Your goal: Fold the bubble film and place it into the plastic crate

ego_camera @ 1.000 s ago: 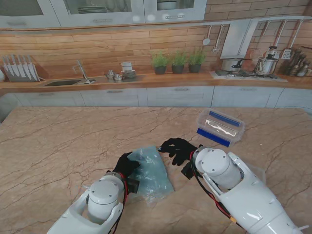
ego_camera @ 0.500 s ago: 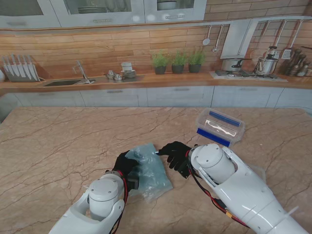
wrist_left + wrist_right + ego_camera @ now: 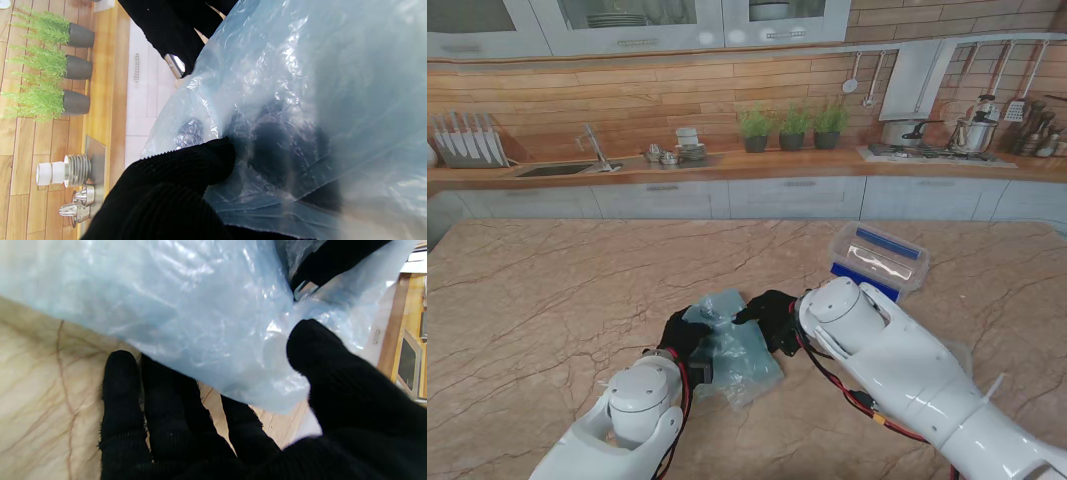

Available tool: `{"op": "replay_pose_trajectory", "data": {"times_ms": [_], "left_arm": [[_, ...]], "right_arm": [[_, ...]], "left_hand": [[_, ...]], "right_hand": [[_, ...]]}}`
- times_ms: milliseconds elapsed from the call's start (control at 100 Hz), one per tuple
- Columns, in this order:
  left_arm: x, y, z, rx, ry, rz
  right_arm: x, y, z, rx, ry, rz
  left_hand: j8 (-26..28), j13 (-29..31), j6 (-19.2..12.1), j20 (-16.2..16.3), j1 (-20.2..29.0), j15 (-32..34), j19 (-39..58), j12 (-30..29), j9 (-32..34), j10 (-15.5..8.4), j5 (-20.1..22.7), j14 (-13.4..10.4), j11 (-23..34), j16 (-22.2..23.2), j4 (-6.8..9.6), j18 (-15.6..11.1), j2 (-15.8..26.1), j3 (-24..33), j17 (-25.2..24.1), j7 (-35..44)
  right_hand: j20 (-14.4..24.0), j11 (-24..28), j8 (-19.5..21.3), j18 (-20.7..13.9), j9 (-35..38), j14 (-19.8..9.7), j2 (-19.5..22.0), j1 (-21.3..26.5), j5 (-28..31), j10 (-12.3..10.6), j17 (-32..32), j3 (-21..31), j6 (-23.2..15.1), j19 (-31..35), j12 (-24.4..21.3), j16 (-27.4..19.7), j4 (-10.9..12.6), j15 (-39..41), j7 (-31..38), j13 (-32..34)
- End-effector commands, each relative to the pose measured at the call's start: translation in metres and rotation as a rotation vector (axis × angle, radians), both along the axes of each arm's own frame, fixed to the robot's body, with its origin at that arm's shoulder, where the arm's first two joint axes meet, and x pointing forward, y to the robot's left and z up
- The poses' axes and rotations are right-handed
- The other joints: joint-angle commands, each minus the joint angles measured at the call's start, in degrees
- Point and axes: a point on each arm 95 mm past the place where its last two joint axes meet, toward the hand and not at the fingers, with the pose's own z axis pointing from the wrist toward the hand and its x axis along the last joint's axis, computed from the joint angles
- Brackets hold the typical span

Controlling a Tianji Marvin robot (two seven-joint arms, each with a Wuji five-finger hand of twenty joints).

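Bubble film (image 3: 732, 345), pinched by left hand (image 3: 684, 335), now bunched narrower; right hand (image 3: 769, 315) moved in, thumb over, fingers under its edge. Fold half-made; crate (image 3: 879, 260) waits beyond.

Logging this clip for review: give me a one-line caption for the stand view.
Black-gloved left robot hand pinches the bubble film, right robot hand still open around its edge, on the marble table; plastic crate waits beyond.

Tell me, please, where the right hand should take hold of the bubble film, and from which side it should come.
Best at the film's far right edge, coming from the right. The bubble film lies mostly flat, with the left hand on its left side, so that edge is free. In the right wrist view the right hand seems to have fingers under the edge and the thumb over it, suiting a pinch.
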Motion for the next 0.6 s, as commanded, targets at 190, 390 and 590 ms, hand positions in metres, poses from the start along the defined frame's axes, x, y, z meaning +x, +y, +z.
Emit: {"op": "replay_pose_trajectory", "data": {"times_ms": [190,390,590], "left_arm": [[0.002,-0.003,-0.004,-0.031,0.006,0.033],[0.004,-0.001,-0.005,-0.037,-0.004,0.057],[0.004,0.0,-0.005,-0.064,-0.012,0.077]], "right_arm": [[-0.004,0.025,-0.017,0.018,0.05,-0.032],[-0.003,0.032,-0.022,0.02,0.038,-0.109],[-0.003,0.034,-0.026,0.006,0.024,-0.152]], "left_hand": [[2.03,-2.13,-3.93,-0.67,3.92,-1.77,-0.02,1.59,-2.55,-2.26,-1.99,-1.9,1.85,0.51,-1.58,-1.81,2.94,-2.26,-2.12,2.68],[-3.26,-5.38,-3.81,-1.44,3.91,-4.49,-2.72,0.58,-3.7,-1.56,-2.79,-1.49,-1.79,0.01,-1.83,-3.17,4.34,-8.75,-6.48,-1.38],[-11.92,-9.04,-3.61,-2.17,2.5,-6.18,-5.05,1.95,-5.7,-1.17,-5.85,-1.15,-5.51,-0.04,-3.82,-4.46,3.86,-17.64,-10.79,-1.58]], "right_hand": [[7.79,0.69,1.25,-6.37,0.67,-1.33,-6.15,2.55,2.27,1.54,7.5,7.75,0.35,15.79,-0.27,8.17,-0.27,13.25,-0.89,7.59],[13.95,8.26,3.06,-12.12,11.31,-5.8,-8.35,4.43,10.92,0.41,13.79,12.14,-2.94,27.73,2.63,15.53,-0.92,29.93,5.02,15.37],[18.32,16.1,2.22,-14.7,23.11,-13.34,-11.98,6.14,20.28,-1.6,21.09,16.11,-7.59,36.01,6.99,19.17,-3.08,45.04,19.15,25.77]]}}
